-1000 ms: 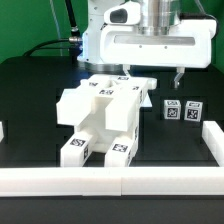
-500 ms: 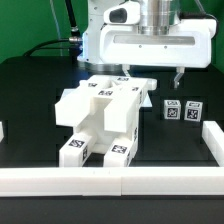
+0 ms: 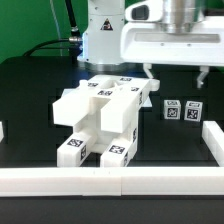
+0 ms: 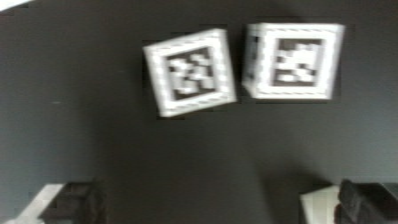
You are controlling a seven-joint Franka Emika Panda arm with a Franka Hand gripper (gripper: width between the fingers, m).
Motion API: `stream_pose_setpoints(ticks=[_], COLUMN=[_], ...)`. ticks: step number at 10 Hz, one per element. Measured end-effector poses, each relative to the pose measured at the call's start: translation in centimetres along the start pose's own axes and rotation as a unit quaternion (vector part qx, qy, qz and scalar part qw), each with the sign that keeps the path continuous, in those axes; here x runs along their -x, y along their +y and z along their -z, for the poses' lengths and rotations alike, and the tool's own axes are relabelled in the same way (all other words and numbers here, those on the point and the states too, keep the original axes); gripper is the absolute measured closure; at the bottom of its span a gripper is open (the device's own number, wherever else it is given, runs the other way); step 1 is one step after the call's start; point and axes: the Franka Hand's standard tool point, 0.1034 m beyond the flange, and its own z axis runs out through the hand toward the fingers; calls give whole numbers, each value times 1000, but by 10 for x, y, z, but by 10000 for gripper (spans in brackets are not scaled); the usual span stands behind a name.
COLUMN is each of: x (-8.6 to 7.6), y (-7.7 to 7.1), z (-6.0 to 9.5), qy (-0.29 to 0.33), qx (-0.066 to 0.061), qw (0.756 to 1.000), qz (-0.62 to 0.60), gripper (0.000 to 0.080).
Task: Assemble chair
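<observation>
The partly built chair [image 3: 100,115], white blocks joined together with tags on their front ends, stands in the middle of the black table. To the exterior view's right of it, two small white tagged chair parts [image 3: 180,110] lie side by side. My gripper [image 3: 176,74] hangs above those two parts, open, with one fingertip [image 3: 149,71] on each side and nothing between them. In the wrist view the same two tagged parts [image 4: 191,72] [image 4: 294,62] lie below the open gripper [image 4: 214,205], apart from its dark fingers [image 4: 63,203].
A white border rail [image 3: 110,181] runs along the table's front edge, and another rail [image 3: 212,140] stands at the exterior view's right. The arm's white base [image 3: 100,35] rises behind the chair.
The gripper has shifted toward the exterior view's right and now hangs over the two small tagged parts. Its jaws stay open; the partly built chair has turned slightly.
</observation>
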Motion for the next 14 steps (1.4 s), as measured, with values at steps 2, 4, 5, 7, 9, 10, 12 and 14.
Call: stream_pose_setpoints(ticks=[2,4,5,7,9,10,12,14], x=[-3,-2,-2,3,5,8,8,9], y=[-16,-14,-14,-22,-28,-27,-25,-23], z=[-3,-3,-3,-5,-8,-12,-18,-22], qy=[-1,-2,-2,-3,-1,-4,-2,-4], qx=[1,2,2,1,2,5,7,10], qw=[1000,1000,1000,1000,1000,1000,1000,1000], qz=[-2,-3,-4,-13,-7,-5,-4,-5], gripper=[151,151,151,151,151,151,151,151])
